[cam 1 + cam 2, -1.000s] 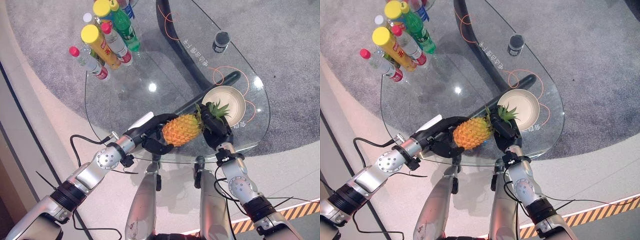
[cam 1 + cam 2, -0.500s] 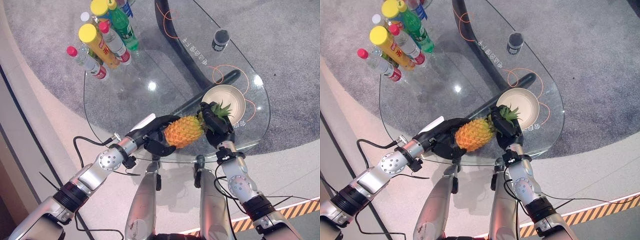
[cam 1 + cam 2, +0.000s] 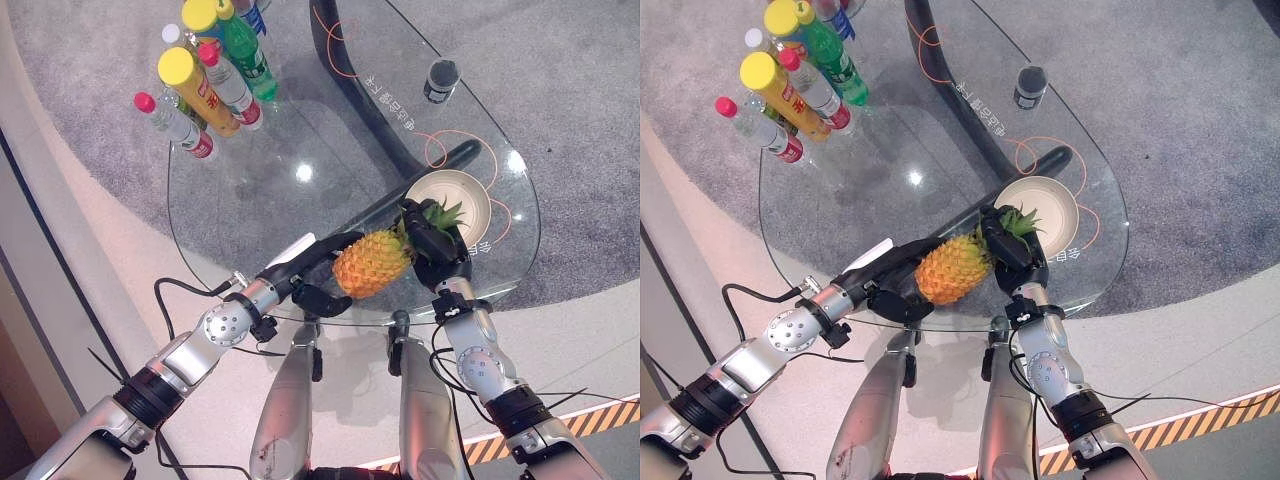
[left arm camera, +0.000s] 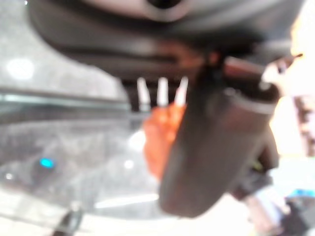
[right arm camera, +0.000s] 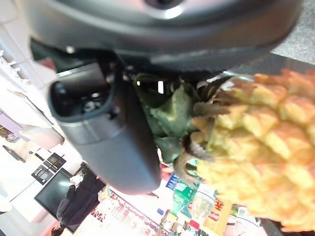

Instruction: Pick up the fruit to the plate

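pineapple [image 3: 372,263] btwn both hands, just beside plate [image 3: 452,202] | L hand [image 3: 318,272] fingers spread open at body | R hand [image 3: 432,252] curled on crown end (leaves poking out)

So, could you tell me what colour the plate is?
Cream plate, clearest in the left eye view.

Pineapple [image 3: 953,268] lies between my two robot hands above the near edge of the glass table [image 3: 940,160]. My left robot hand [image 3: 890,285] is letting go of the fruit's base end, fingers spread open. My right robot hand [image 3: 1008,255] is closed round the leafy crown. Cream plate [image 3: 1055,215] sits just beyond the crown. Cluster of bottles [image 3: 800,75] at the far left; dark cup [image 3: 1030,87] at the far edge.
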Tool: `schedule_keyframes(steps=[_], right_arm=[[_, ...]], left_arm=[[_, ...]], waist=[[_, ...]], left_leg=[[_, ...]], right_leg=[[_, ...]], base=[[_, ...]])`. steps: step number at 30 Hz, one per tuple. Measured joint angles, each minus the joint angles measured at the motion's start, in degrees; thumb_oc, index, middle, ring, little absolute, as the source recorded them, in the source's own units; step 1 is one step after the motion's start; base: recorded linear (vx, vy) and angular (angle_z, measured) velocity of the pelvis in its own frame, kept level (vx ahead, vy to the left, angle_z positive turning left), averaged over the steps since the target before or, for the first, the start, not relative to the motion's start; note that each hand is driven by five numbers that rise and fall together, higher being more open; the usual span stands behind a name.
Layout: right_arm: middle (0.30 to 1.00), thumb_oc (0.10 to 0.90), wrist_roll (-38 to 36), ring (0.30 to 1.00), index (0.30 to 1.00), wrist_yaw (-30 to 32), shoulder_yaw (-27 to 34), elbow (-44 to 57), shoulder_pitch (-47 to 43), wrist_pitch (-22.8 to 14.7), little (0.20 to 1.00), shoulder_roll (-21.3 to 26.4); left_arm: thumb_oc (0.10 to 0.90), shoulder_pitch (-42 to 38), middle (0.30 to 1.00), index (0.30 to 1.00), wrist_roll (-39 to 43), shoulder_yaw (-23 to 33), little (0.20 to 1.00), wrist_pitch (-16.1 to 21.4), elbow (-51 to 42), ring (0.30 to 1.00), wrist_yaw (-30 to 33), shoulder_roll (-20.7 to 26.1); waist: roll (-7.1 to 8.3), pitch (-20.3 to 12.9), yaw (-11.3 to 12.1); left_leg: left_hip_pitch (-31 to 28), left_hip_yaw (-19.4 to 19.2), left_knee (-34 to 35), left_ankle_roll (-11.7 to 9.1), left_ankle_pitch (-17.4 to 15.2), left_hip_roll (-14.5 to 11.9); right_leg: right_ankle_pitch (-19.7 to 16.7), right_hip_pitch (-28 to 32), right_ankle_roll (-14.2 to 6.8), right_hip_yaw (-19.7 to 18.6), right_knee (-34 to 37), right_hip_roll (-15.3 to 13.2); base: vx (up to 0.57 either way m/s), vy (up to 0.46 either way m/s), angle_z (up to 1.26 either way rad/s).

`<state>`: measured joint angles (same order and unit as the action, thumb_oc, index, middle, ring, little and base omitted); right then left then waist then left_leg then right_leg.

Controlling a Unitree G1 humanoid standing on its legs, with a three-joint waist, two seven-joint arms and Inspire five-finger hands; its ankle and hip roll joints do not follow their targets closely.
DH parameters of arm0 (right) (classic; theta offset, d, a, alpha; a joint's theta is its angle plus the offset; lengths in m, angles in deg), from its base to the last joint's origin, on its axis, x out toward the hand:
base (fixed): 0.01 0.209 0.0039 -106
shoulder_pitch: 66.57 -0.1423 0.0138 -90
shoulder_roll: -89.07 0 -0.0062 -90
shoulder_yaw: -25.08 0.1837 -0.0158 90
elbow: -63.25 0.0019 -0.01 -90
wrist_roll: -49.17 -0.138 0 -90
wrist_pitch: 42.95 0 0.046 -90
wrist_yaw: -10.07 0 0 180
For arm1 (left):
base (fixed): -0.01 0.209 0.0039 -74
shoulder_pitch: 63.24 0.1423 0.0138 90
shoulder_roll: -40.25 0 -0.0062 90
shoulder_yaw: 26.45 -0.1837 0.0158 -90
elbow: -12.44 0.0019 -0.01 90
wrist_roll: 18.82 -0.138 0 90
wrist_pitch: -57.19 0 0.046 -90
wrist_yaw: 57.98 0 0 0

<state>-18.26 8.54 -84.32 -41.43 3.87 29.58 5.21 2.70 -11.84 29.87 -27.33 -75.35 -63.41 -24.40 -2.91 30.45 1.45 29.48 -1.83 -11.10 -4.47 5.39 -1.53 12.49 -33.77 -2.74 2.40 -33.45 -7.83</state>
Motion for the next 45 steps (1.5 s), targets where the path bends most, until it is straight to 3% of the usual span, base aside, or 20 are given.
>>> schedule_keyframes(steps=[9, 18, 25, 37, 40, 45], right_arm=[[0.3, 0.1, 4.2, 0.3, 0.3, 0.6, 0.2, 0.2, 0.0, 0.0, 0.2, 0.2], [0.3, 0.1, 24.1, 0.3, 0.3, 8.3, 1.0, 9.9, 0.6, 0.2, 0.2, 3.1], [0.3, 0.1, 39.9, 0.3, 0.3, 14.4, 3.1, 17.8, 0.6, 3.6, 0.2, 6.8], [0.3, 0.1, 51.7, 0.3, 0.3, 23.4, 5.3, 20.8, 0.2, 6.1, 0.2, 9.2], [0.3, 0.1, 65.6, 0.3, 0.3, 31.2, 5.1, 20.8, -0.5, 12.0, 0.2, 9.9], [0.3, 0.1, 71.8, 0.3, 0.3, 36.5, 5.8, 20.6, -1.1, 17.5, 0.2, 13.7]], left_arm=[[0.8, 0.2, 0.9, 0.9, -0.8, 0.1, 0.9, -0.4, 0.0, 0.9, 0.0, 0.0], [0.8, 3.7, 0.9, 0.9, -1.7, 1.4, 0.9, -1.3, -0.9, 0.9, 1.0, -0.6], [0.8, 5.2, 0.9, 0.9, -2.9, 1.6, 0.9, -1.3, -1.0, 0.9, 1.2, -0.9], [0.8, 6.6, 0.9, 0.9, -4.1, 1.3, 0.9, -3.4, -0.8, 0.9, 2.4, -2.8], [0.8, 6.7, 0.9, 0.9, -3.7, 0.8, 0.9, -5.3, 1.5, 0.9, 5.6, -3.9], [0.8, 10.6, 0.9, 0.9, -3.4, 3.2, 0.9, -6.2, 6.4, 0.9, 11.8, -6.7]], waist=[[0.0, 0.0, 0.0], [0.02, 0.0, -0.3], [0.24, 0.1, -0.9], [0.63, 0.4, -1.6], [0.63, 0.4, -1.5], [0.63, 0.4, -1.4]], left_leg=[[0.0, 0.0, 0.0, 0.0, 0.0, 0.0], [0.0, -0.1, 0.0, 0.1, -0.1, 0.0], [0.0, -0.7, 0.0, 0.4, -0.3, 0.0], [-0.3, -1.0, 0.0, 0.6, -0.4, -0.1], [-0.3, -1.1, -0.1, 0.6, -0.4, -0.1], [-0.2, -1.0, 0.0, 0.7, -0.5, -0.1]], right_leg=[[0.0, 0.0, 0.0, 0.0, 0.0, 0.0], [0.0, -0.1, 0.0, -0.1, 0.1, 0.1], [-0.2, 0.0, -0.3, -0.7, 0.6, 0.1], [-0.4, 0.1, -0.5, -1.2, 0.9, 0.3], [-0.4, 0.1, -0.6, -1.2, 0.9, 0.3], [-0.4, 0.2, -0.6, -1.1, 1.3, 0.3]], base=[[0.0, 0.0, 0.0], [0.0, 0.0, 0.0], [0.01, 0.002, -0.03], [0.0, 0.002, -0.02], [0.0, -0.012, 0.0], [0.01, -0.017, 0.0]])
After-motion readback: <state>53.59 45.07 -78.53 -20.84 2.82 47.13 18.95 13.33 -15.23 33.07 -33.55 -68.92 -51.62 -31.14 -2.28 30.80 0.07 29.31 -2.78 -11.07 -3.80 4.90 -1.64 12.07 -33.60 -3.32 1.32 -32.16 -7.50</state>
